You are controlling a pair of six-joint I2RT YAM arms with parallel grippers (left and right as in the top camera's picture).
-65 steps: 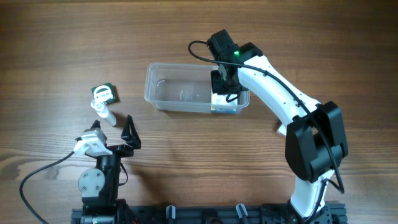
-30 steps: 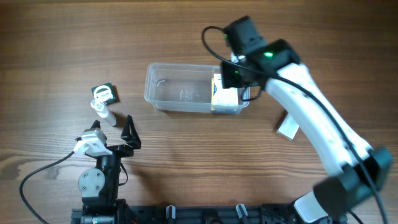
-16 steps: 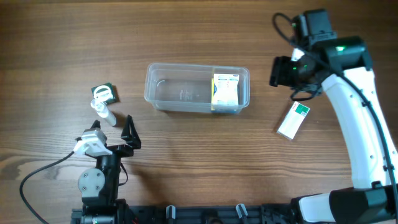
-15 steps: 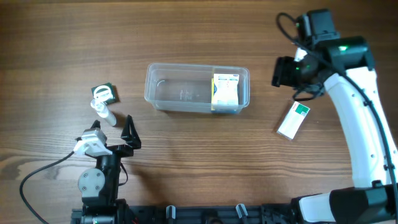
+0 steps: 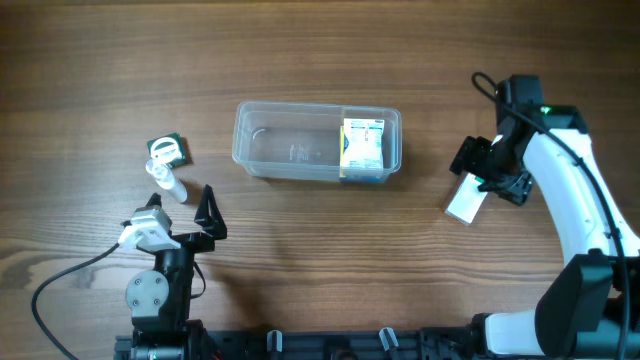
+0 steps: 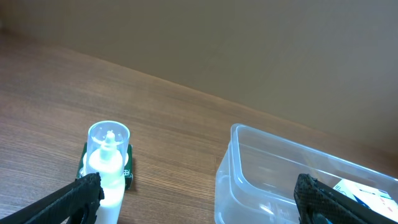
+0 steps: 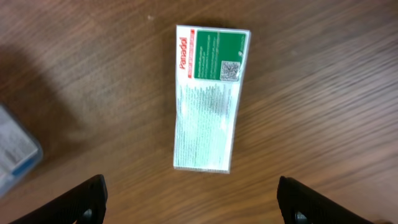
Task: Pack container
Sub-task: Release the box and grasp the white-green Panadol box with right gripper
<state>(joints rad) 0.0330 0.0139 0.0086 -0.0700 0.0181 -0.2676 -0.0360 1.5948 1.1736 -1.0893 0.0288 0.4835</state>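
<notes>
The clear container [image 5: 285, 150] lies in the middle of the table, with a yellow and white box [image 5: 363, 146] in its right end. Right of it a white and green Panadol box [image 5: 464, 206] lies flat on the wood. My right gripper [image 5: 487, 170] hovers over that box's upper end, open and empty; in the right wrist view the box [image 7: 208, 98] lies ahead of the spread fingers [image 7: 92, 198]. My left gripper [image 5: 180, 208] rests open near the front left, and its wrist view shows the container [image 6: 267, 177] to the right.
A small white bottle with a clear cap [image 5: 165, 180] stands just beyond the left gripper, with a small green box [image 5: 168, 150] behind it. In the left wrist view the bottle [image 6: 107, 163] is beside the left finger [image 6: 81, 196].
The right arm has left the yellow box in the container, swung away to the right and come down over the white and green box with its jaws widening. The left arm has stayed still.
</notes>
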